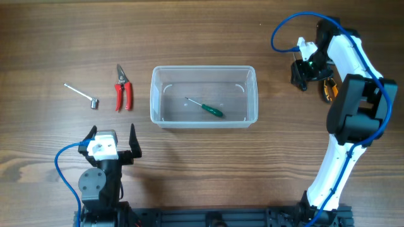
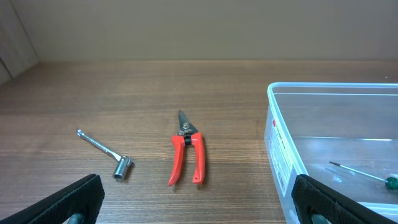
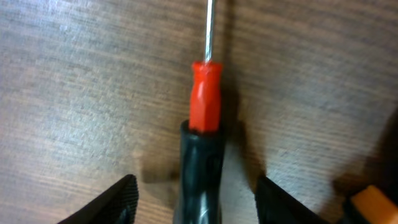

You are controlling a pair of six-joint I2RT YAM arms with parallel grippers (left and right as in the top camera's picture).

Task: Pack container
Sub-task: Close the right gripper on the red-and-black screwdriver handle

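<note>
From above, the container [image 1: 203, 97] sat mid-tabletop [image 1: 202, 38] with a green screwdriver [image 1: 209, 109] lying inside it. Red-handled pruners [image 1: 123, 89] and a small metal wrench [image 1: 83, 94] lay to its left, apart from it. The left jaws hung near the front edge, released and holding nothing.

The left wrist camera showed pruners and wrench ahead, with the container's wall at right.

In the right wrist view, the right jaws stood released on either side of a red-and-black screwdriver [image 3: 204, 124] lying on the wood, clear of its handle.

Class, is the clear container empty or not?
Not empty: the container holds one green-handled screwdriver, lying flat on its floor.
</note>
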